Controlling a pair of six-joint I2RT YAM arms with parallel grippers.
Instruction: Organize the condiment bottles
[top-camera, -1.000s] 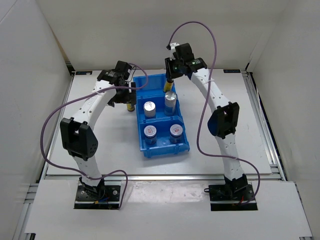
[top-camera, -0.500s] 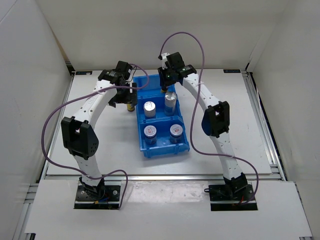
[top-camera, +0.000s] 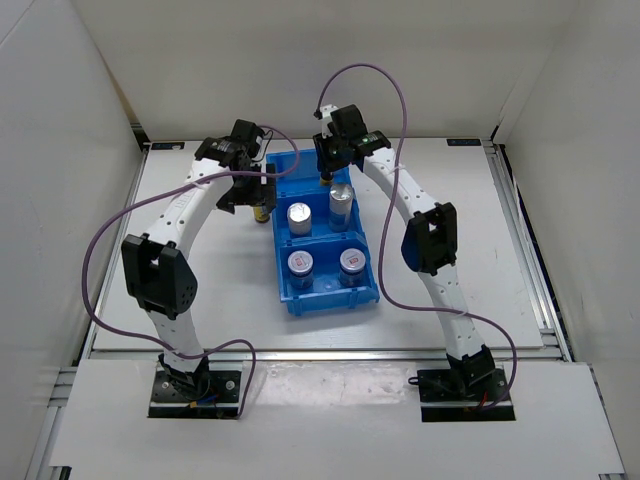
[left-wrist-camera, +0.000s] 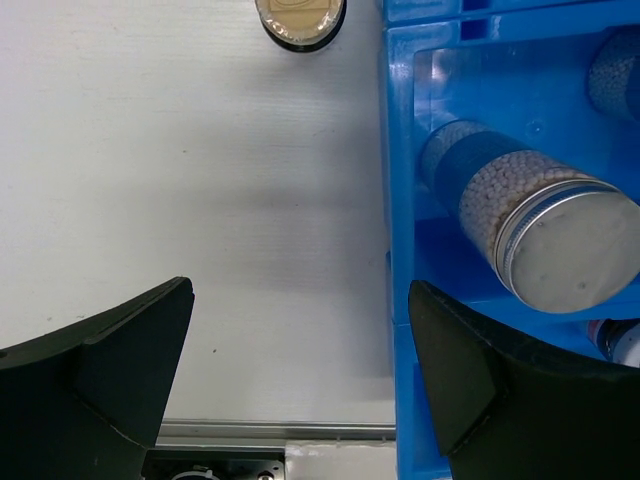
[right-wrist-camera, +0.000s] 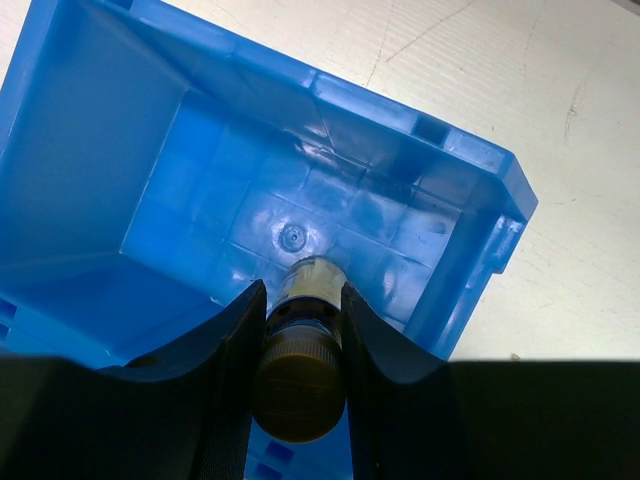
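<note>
Since swinging left in the past second, the right gripper sits clamped on a dark-brown bottle over the blue bin, above its empty far compartment (release looks near); the left gripper gapes wide, empty, near the other brown bottle on the table.

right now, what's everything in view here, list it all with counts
blue bin: 1, blue, three compartments, middle of the table
table: 1, white, under everything
tall silver-lidded cylinders: 2, white-blue, side by side in the bin's middle compartment
squat silver-lidded jars: 2, side by side in the near compartment
dark-brown bottles: 2, gold caps; one gripped at the far compartment, one standing on the table left of the bin
purple cables: 2, one along each arm
arms: 2, white and black, bases at the near edge
left hand: open, over the table beside the bin
right hand: shut on a bottle
</note>
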